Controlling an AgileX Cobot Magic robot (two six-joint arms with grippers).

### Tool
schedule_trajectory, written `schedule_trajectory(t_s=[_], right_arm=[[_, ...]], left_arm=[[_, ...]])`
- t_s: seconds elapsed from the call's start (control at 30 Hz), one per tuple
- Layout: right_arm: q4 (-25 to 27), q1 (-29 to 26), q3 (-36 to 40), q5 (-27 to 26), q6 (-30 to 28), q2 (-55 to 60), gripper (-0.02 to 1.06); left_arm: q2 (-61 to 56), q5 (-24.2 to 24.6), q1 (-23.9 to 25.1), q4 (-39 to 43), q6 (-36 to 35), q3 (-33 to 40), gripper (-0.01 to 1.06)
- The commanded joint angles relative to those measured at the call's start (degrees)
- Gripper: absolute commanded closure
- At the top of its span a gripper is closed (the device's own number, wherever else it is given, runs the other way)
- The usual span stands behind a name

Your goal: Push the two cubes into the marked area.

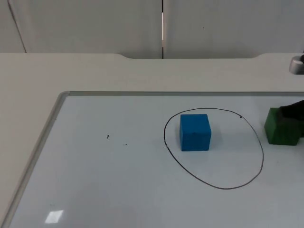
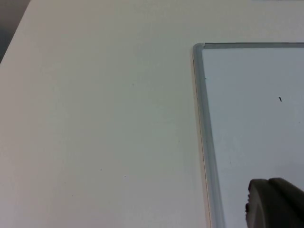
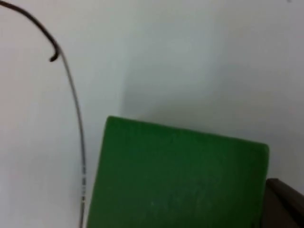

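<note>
From the top view, the blue cube sits inside the drawn ring; the green cube waits just outside, right gripper against its far side, seemingly set to shove, finger spread untellable. Left wrist: left gripper waits by the whiteboard edge. Right wrist: open board lies between green cube and line.

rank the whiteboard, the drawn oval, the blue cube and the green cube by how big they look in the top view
1. whiteboard
2. drawn oval, which rings the blue cube
3. blue cube
4. green cube, partly hidden by the right claw, so it may match the blue one
</note>
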Motion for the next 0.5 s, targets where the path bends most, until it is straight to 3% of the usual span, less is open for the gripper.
schedule_trajectory(t_s=[0.0,0.47], right_arm=[[0.47,0.62,-0.28,-0.99,-0.01,0.05,1.04],[0.62,1.66,-0.28,-0.52,2.14,0.05,1.04]], left_arm=[[-0.16,-0.56,-0.31,0.14,0.19,0.29,1.05],[-0.16,-0.56,-0.31,0.14,0.19,0.29,1.05]])
